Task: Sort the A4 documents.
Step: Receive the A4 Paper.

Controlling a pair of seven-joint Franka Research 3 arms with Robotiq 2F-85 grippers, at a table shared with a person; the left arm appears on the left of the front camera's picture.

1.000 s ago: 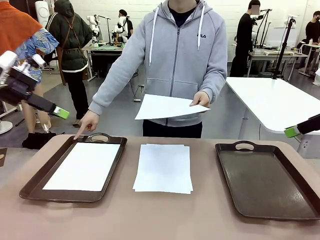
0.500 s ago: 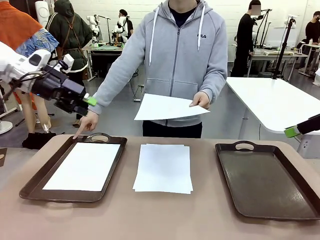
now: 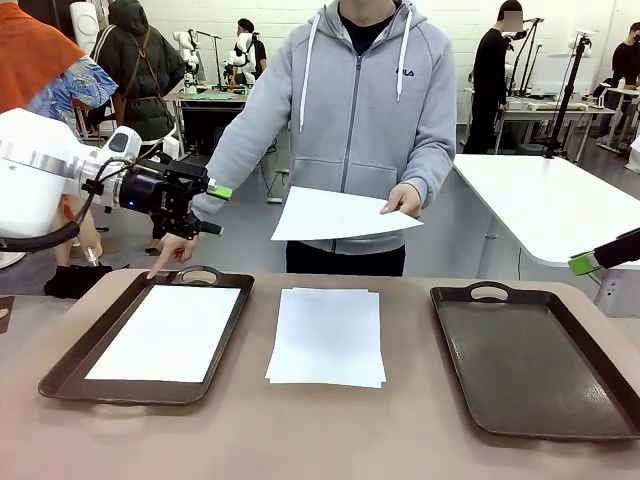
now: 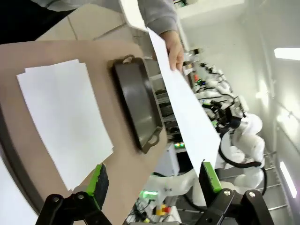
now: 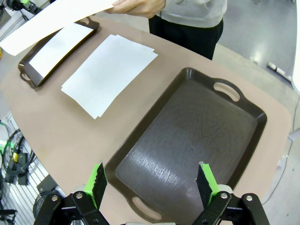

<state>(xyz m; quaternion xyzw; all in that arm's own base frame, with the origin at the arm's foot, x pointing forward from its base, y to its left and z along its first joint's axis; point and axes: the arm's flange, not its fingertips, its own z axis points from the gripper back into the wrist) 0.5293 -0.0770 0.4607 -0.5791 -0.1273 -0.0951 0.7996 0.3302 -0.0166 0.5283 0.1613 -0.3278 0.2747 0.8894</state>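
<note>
Left hand (image 3: 214,209) neared held sheet (image 3: 340,214).

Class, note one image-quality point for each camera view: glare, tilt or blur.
Front view: sharp, evenly lit, soft sheen on the empty tray. Left wrist view: rolled sideways, background washed out bright beyond the held sheet. Right wrist view: sharp, light glinting off the tray floor.

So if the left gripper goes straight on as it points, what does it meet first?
Probably the white A4 paper sheet the person holds out: the left gripper points at its near edge, jaws open. Depth is unclear; it may miss.
</note>
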